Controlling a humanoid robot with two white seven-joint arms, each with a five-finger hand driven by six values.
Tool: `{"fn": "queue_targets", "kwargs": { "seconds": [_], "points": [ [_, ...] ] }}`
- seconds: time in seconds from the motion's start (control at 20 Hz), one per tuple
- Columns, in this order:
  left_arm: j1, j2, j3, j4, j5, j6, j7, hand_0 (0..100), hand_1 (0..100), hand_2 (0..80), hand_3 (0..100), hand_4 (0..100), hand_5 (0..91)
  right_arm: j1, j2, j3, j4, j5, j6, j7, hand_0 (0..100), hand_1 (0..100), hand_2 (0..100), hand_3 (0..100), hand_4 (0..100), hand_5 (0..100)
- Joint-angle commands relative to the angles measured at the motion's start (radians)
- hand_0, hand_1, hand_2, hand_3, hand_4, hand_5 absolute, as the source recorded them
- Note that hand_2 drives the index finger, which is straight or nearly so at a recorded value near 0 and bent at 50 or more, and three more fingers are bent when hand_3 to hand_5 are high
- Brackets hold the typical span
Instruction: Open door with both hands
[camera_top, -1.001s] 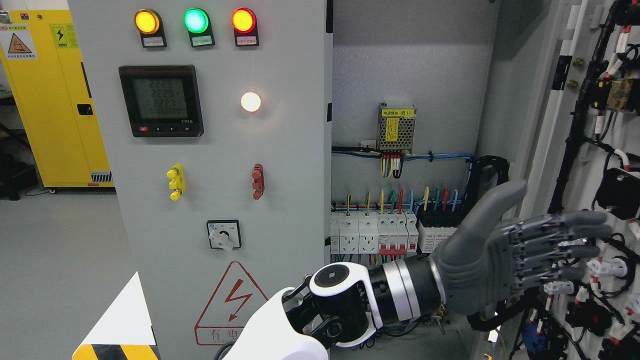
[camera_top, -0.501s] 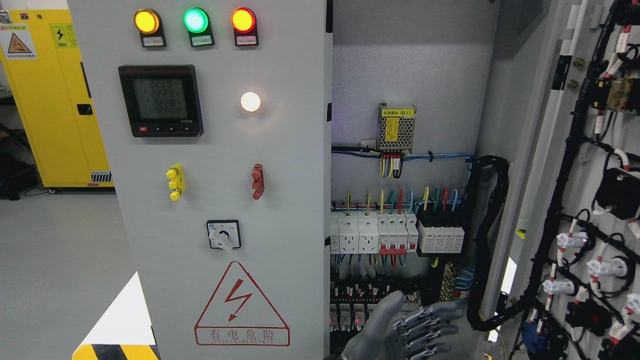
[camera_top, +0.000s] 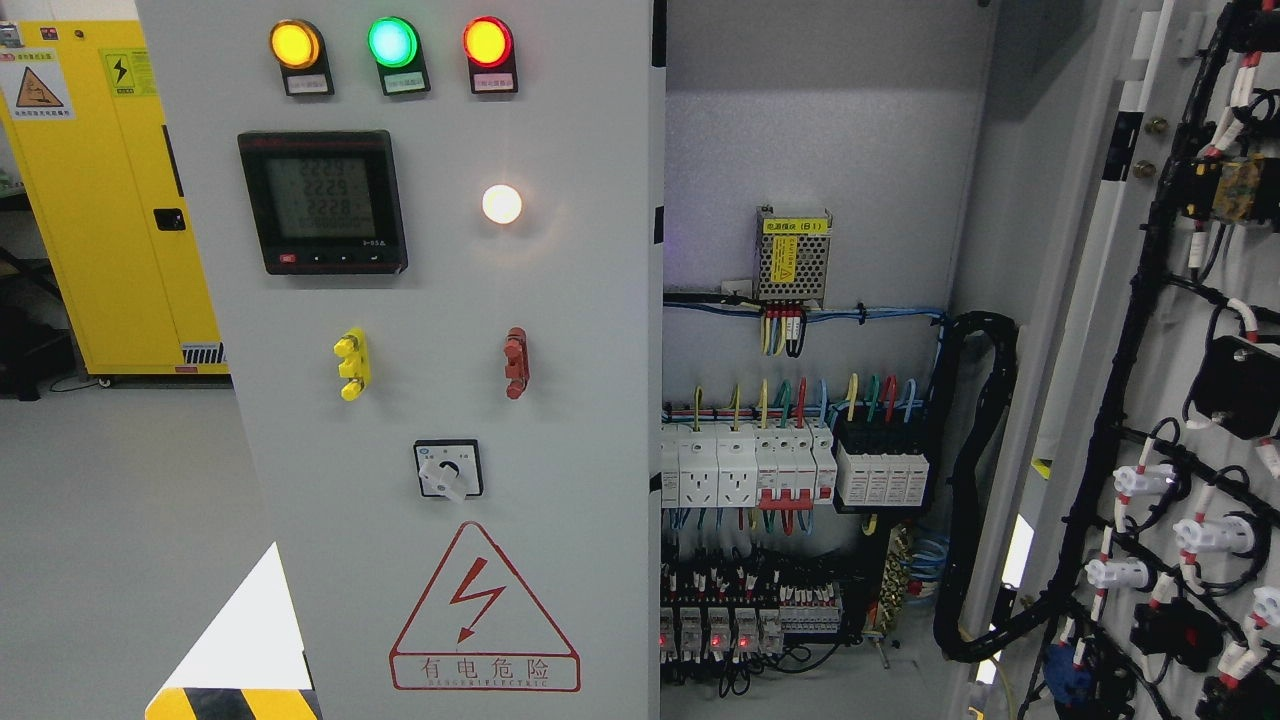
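the right-hand door (camera_top: 1170, 400) stands swung wide at the picture's right, its inner face thick with black cables (camera_top: 1120, 350) and white plugs (camera_top: 1135, 485); the left door (camera_top: 440, 360) looks shut, its edge meeting the open cabinet (camera_top: 810, 150); neither hand is in view, so their fingers cannot be judged; the risk, i judge, is a hand coming back in and snagging those cables or brushing the live breakers (camera_top: 745, 465); open room lies in the bare upper cabinet and between the two door edges.
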Motion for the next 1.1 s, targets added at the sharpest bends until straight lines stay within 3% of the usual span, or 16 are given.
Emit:
{"fn": "queue_targets", "kwargs": {
  "seconds": [0.0,0.2,0.3,0.45,0.8,1.05],
  "points": [
    [0.111,0.063,0.061,0.442,-0.024,-0.101,-0.002,0,0,0.0,0,0,0.0,0.0,0.0,0.028,0.001,0.011,0.001,0.0,21,10,0,0,0,0],
    [0.111,-0.053,0.13,0.833,-0.024,-0.112,-0.011,0,0,0.0,0,0,0.0,0.0,0.0,0.028,0.001,0.011,0.001,0.0,21,10,0,0,0,0],
    [0.106,-0.142,0.216,1.06,-0.027,-0.112,-0.01,0,0,0.0,0,0,0.0,0.0,0.0,0.028,0.001,0.011,0.001,0.0,21,10,0,0,0,0],
    [0.099,-0.205,0.288,1.297,-0.032,-0.097,-0.01,0,0,0.0,0,0,0.0,-0.002,0.0,0.028,0.001,0.011,0.001,0.0,21,10,0,0,0,0],
    [0.119,-0.233,0.294,1.52,-0.061,0.069,-0.01,0,0,0.0,0,0,0.0,-0.002,0.0,0.028,0.001,0.011,0.001,0.0,21,10,0,0,0,0],
    [0.135,-0.244,0.288,1.52,-0.063,0.08,-0.002,0,0,0.0,0,0,0.0,-0.002,0.0,0.028,0.001,0.011,0.001,0.0,21,11,0,0,0,0]
  ]
}}
